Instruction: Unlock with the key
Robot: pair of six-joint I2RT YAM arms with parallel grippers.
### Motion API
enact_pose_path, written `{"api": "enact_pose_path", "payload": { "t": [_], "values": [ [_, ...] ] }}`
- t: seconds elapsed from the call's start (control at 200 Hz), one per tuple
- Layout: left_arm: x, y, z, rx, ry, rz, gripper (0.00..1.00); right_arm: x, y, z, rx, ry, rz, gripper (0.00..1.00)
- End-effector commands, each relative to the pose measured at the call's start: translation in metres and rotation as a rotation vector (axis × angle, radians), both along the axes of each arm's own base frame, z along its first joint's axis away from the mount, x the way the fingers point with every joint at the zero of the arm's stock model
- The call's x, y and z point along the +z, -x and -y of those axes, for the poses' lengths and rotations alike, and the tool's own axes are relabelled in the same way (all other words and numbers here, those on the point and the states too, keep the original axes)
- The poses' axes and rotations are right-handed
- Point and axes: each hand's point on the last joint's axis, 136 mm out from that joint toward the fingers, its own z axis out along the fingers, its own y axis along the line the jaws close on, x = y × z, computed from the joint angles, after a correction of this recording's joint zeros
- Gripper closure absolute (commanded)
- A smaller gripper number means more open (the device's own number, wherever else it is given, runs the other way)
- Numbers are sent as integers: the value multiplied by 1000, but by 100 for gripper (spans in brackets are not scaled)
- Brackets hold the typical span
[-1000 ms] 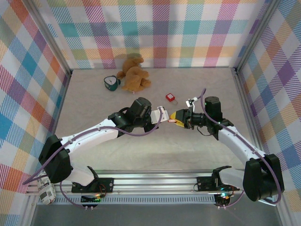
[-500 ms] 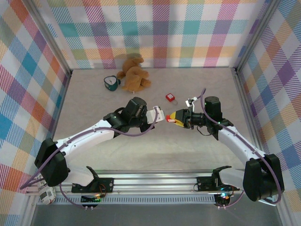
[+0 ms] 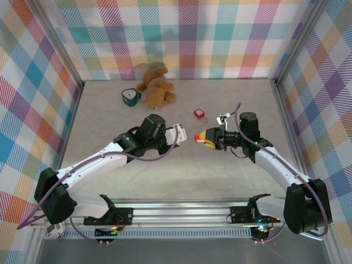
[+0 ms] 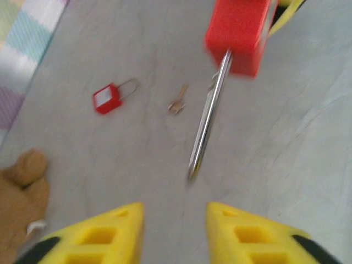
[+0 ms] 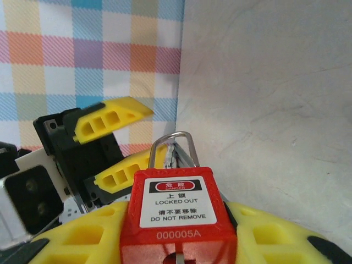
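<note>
Two jobs: right jaws hold the padlock (image 5: 179, 212) steady; left jaws, wide and empty, should pinch the key (image 4: 177, 100) by its head.

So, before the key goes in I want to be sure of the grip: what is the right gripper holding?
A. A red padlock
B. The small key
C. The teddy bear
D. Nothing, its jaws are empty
A: the red padlock sits clamped in the right gripper, with its white "LOCKED OUT" label facing the wrist camera and its wire shackle pointing away from it.
</note>
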Motion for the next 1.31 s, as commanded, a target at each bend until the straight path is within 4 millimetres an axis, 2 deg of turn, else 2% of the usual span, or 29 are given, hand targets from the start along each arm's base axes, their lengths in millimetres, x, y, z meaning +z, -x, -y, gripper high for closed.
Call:
{"api": "enact_pose_path", "payload": {
  "t": [0.0,0.08,0.2,0.35,0.49,0.57,0.76,1.105,1.3],
  "values": [
    [14,-5,-19,63,-23,33,45,7,-2,-4,21,9,42,62],
    [28,-2,-13,41,8,31,38,7,-1,-8,37,12,47,62],
    [42,9,11,-37,71,-14,37,7,1,-13,54,18,52,61],
    [38,26,48,-145,81,-51,37,10,3,-17,71,24,63,61],
    [27,30,67,-187,79,-69,39,12,6,-18,80,24,70,61],
    [22,30,71,-190,72,-77,40,14,8,-18,84,24,74,61],
    [23,24,73,-181,98,-39,43,13,13,-19,94,26,72,61],
    [7,30,76,-196,78,-106,56,17,12,-21,92,26,91,61],
    [-2,33,74,-195,61,-139,54,18,10,-21,85,29,97,61]
  ]
}}
